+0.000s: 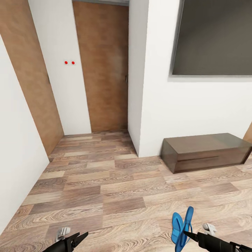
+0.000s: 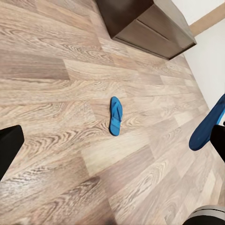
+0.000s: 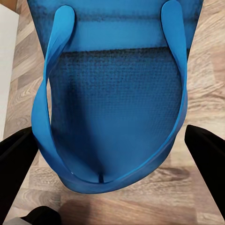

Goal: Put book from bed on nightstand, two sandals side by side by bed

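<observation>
While the robot stands on the wood-plank floor (image 1: 105, 182) of a corner with white walls (image 1: 168, 115) and a brown door (image 1: 105, 70), the largest thing ahead of its fingers is the long low dark-wood bench (image 1: 206, 151) under a dark wall panel (image 1: 213, 35). The bed, the book and the nightstands are not to be seen, so I judge that the step in hand is carrying a sandal toward the bed.

The right gripper (image 1: 185, 233) is closed on one blue sandal (image 1: 182, 227); in the right wrist view the sandal (image 3: 115, 108) hangs between the two dark fingers (image 3: 206, 154), with its straps toward the camera. The left gripper (image 1: 78, 239) has its fingers parted and holds nothing. The second sandal (image 2: 116, 115) lies flat on the floor, well apart from the left fingers and also apart from the bench (image 2: 145, 23).

To do this step well, I think the grip should remain firm, because the thin sandal can swing or slip when the base turns. The floor around the fingers is open and wide. The bench edge and the wall corner (image 1: 134, 140) ahead are the edges to avoid, and the lying sandal should not be run over.
</observation>
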Controlling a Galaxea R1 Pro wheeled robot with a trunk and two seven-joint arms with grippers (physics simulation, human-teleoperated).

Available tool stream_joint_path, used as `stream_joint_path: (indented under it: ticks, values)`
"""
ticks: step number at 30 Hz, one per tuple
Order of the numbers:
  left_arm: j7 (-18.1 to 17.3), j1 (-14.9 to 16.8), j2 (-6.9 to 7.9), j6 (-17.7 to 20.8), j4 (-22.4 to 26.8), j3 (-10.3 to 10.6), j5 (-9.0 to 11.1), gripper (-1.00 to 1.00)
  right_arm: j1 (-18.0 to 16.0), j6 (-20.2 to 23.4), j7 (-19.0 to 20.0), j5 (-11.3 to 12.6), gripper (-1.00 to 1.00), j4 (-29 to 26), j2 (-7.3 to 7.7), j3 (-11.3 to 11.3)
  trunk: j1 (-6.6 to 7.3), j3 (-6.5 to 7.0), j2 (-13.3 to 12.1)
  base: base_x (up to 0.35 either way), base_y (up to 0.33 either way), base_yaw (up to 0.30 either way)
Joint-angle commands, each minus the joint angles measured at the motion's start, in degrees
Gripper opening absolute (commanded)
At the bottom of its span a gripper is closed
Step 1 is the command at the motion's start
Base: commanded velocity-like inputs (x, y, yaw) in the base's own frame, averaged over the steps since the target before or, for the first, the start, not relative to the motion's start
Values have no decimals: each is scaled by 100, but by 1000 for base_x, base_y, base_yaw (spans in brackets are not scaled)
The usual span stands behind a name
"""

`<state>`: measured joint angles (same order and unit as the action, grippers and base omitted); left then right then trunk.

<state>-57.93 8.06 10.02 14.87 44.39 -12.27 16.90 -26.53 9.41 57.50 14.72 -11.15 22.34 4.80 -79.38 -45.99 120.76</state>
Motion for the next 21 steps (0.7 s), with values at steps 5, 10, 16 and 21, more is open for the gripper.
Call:
stream_joint_path:
  ticks: [5,10,16,21]
  values:
    - [-20,3,0,60,-1,-4,33,100,-1,61,24,-4,-100,-1,-2,47,1,-6,2,0,0,0]
    - [-19,3,0,60,-1,-4,33,100,-2,61,24,-10,-100,-1,-2,47,1,-6,2,0,0,77]
    - [-19,3,0,60,-1,-4,33,100,-1,61,24,-12,-100,-1,-2,47,1,-6,2,0,0,265]
    - [-17,3,0,60,-1,-4,33,100,-1,61,24,-13,-100,-1,-2,47,1,-6,2,0,0,291]
